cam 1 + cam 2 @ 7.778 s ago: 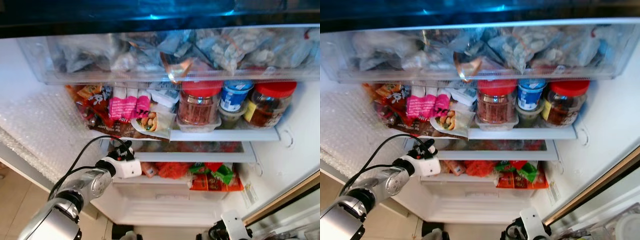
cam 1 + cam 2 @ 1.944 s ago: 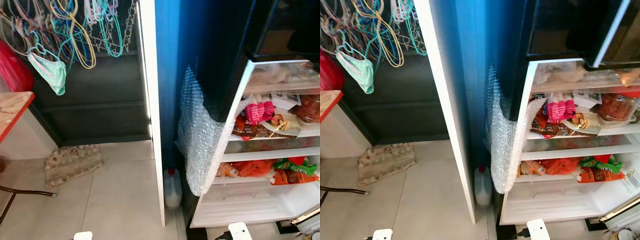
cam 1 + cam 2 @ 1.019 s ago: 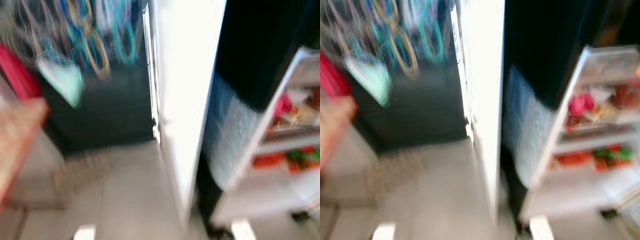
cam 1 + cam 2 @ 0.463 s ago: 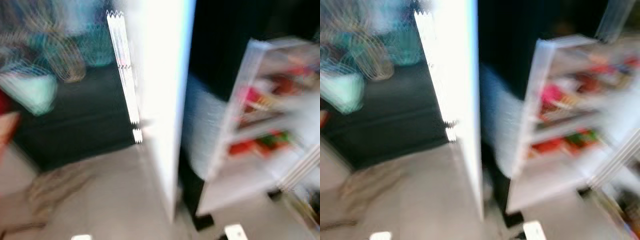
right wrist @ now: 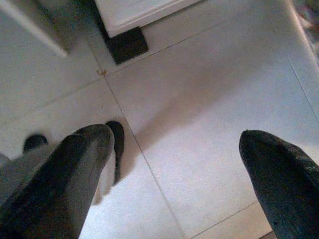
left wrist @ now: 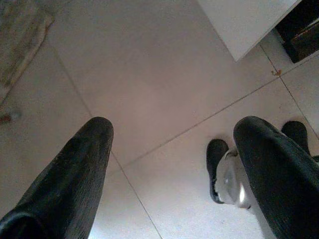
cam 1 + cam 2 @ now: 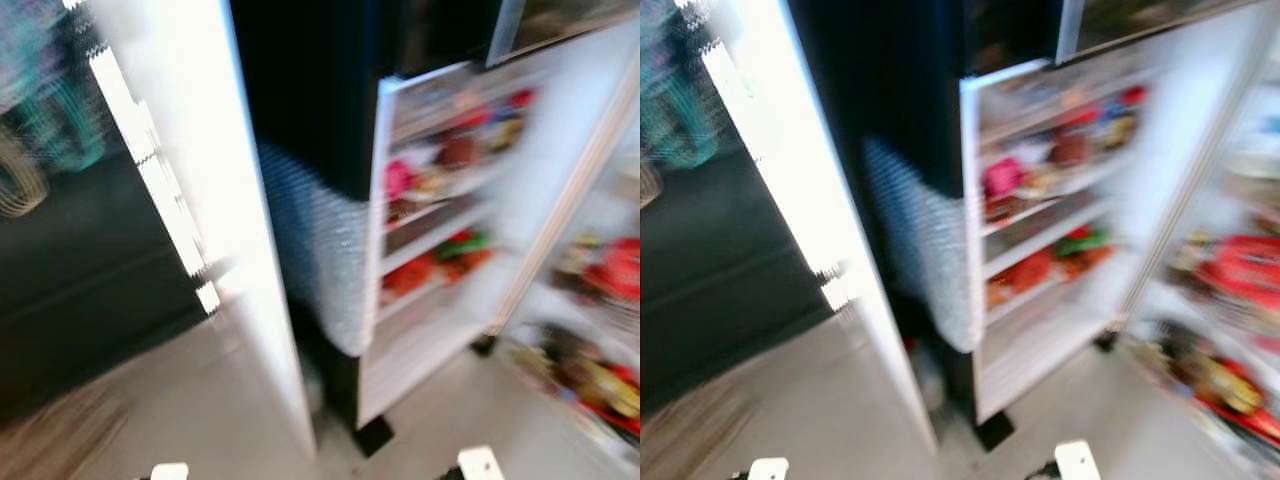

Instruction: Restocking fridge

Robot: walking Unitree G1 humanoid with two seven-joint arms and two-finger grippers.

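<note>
Blurred head views: fridge (image 7: 440,230) stands open, shelves stocked with red, pink and green packs (labels unreadable), bubble wrap (image 7: 320,250) on its dark side. Left gripper (image 6: 172,144) hangs over pale floor tiles (image 6: 149,89), fingers spread wide, holding nothing. Right gripper (image 5: 174,144) likewise open and empty above the tiles, near the fridge's bottom corner.

Open fridge (image 7: 440,210) ahead right, its door shelves (image 7: 590,330) far right, white panel (image 7: 200,180) left.
</note>
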